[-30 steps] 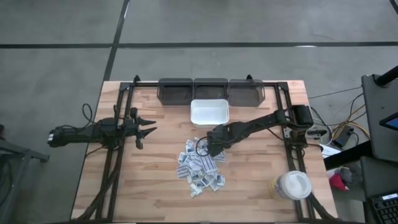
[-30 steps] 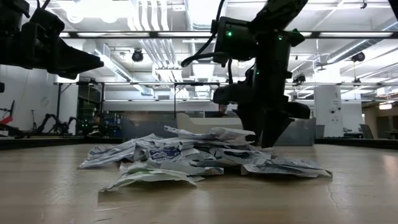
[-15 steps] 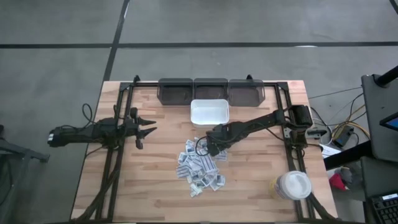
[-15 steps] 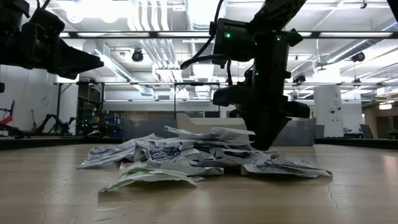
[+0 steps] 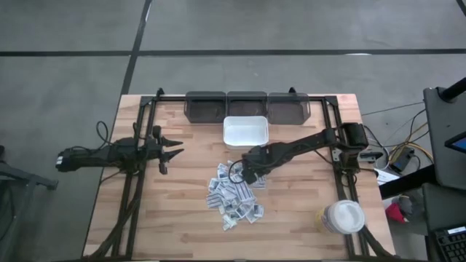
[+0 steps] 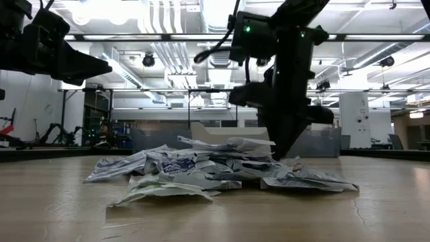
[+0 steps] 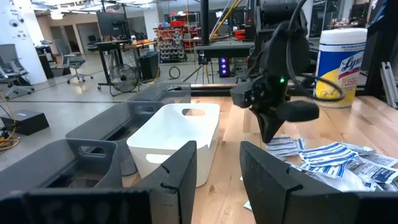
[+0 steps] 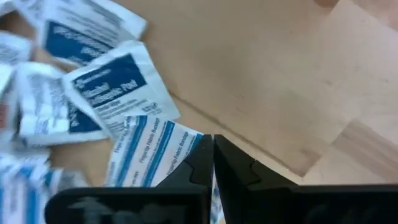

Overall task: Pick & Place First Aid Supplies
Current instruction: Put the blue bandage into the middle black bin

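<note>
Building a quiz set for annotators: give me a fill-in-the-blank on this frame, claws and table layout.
1. The right claw is ____ on a sachet at the edge of the sachet pile.
2. The left claw hangs off to the side of the pile with its fingers ____.
3. The white bin sits in front of a row of ____ dark bins.
4. The round lidded tub stands near the table's ____ arm side.

Missing words: shut; open; three; right
</note>
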Controlling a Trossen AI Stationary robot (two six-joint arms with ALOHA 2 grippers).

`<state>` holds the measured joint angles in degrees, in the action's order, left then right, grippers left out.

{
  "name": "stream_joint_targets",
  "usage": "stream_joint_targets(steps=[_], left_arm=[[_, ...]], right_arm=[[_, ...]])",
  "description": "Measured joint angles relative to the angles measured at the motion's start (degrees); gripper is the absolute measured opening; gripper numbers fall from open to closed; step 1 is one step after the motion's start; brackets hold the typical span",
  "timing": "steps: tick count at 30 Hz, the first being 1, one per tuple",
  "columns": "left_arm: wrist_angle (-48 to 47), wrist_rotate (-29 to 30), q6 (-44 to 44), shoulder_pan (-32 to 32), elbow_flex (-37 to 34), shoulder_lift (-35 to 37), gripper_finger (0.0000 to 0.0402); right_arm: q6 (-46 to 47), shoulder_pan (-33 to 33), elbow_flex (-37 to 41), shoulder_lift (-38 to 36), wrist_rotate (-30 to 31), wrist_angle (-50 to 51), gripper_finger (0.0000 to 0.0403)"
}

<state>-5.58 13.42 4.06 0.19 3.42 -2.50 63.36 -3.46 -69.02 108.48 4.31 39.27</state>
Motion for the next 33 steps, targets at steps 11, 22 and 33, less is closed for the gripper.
stream_joint_targets(steps=[11, 22, 33], left_arm=[[0.0, 0.0, 0.0, 0.0, 0.0, 0.0, 0.0124], [0.0, 0.0, 0.0, 0.0, 0.0, 0.0, 0.0124], [0.0, 0.0, 0.0, 0.0, 0.0, 0.0, 0.0124]], right_arm=[[-9.2, 0.1, -4.7, -0.7, 0.5, 0.9, 0.0008], [-25.4, 0.1, -11.5, -0.8, 0.7, 7.3, 0.0008], [-29.0, 0.1, -15.9, -0.9, 3.8, 27.6, 0.0008]])
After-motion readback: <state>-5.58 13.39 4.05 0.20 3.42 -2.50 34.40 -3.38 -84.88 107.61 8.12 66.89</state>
